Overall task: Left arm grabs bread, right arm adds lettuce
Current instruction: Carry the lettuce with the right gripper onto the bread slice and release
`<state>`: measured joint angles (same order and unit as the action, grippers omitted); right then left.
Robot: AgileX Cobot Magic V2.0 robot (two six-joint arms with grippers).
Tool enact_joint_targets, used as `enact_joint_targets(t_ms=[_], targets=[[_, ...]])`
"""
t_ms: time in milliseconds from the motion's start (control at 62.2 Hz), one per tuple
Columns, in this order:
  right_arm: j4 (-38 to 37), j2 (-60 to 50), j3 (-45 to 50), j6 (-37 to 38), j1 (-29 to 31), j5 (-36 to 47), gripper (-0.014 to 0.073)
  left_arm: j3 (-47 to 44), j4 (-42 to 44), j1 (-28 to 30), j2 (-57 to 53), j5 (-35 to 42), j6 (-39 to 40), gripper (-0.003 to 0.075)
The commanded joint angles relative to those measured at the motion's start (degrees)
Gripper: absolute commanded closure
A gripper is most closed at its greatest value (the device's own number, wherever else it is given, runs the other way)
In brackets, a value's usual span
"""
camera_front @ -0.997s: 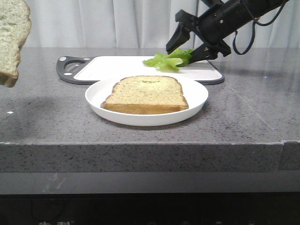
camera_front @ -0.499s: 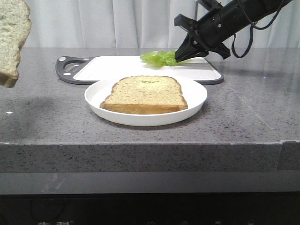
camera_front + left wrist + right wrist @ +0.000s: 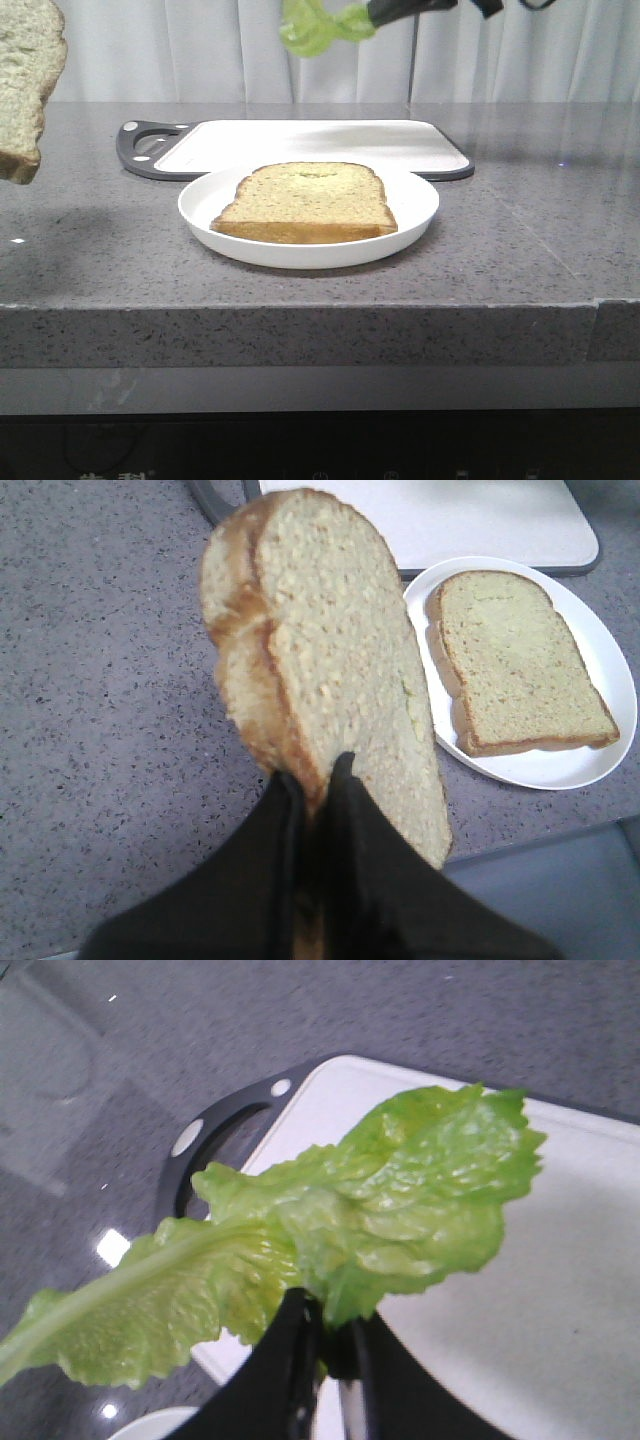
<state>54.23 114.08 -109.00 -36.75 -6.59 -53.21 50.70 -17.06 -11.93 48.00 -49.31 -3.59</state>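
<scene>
Here the lettuce is held pinched between the closed fingers of the right gripper, lifted well above the cutting board. It is judged light, limp and easily torn; the hold sits near the middle of the leaf, so both ends droop and may flap. The bread is clamped by its lower edge in the left gripper, off to the left of the board and held high. It is judged soft and crushable. A second slice lies on the white plate just in front of the board.
</scene>
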Motion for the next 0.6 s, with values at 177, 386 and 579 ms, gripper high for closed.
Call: enact_joint_targets(t_ms=[177,386,579], targets=[[13.0,-12.9,13.9,-19.1,0.1,-7.3,0.065,1.6,-1.4,0.2,-0.5,4.0,0.4,0.0741],[19.8,-14.9,24.3,-38.1,0.1,-18.0,0.065,1.6,-1.4,0.2,-0.5,4.0,0.4,0.0741],[19.9,-14.8,30.2,-43.4,-1.1,-18.2,0.065,1.6,-1.4,0.2,-0.5,4.0,0.4,0.0741]])
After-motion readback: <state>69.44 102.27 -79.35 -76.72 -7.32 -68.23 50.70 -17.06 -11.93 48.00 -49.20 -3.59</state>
